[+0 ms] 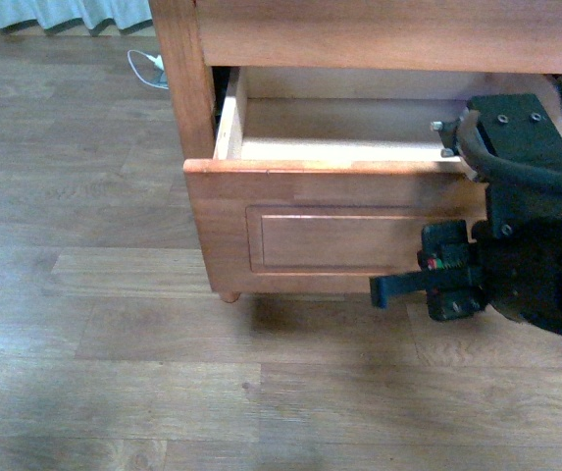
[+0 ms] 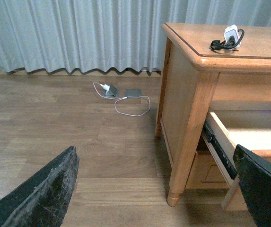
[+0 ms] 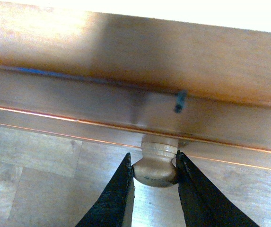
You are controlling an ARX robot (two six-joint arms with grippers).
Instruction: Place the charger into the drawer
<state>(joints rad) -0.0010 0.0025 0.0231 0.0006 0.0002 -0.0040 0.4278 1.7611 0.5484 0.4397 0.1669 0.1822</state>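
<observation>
On my far left the grey curtain [image 2: 69, 33] hangs down to the wooden floor [image 1: 84, 324], and a white cord [image 2: 108, 88] lies looped on the boards just in front of it, its loop reaching close to the cabinet.

My left gripper [image 2: 155, 150] hangs above the floor to the left of the cabinet. Its two black fingers [image 2: 45, 189] are spread wide and hold nothing.

Moving right, the wooden cabinet [image 2: 182, 94] stands on turned feet. The charger [image 2: 230, 37] sits on the cabinet top, near the front edge: a small white block with its black cable coiled beside it, touching the wood. It is not in either gripper.

Below that top, the drawer [image 1: 359, 211] is pulled out toward me, and its pale inside shows in the front view.

At the right, my right arm [image 1: 526, 226] reaches in front of the drawer panel. In the right wrist view, my right gripper [image 3: 154, 158] is clamped on the round knob [image 3: 155, 165], one finger pressed to each side of it.
</observation>
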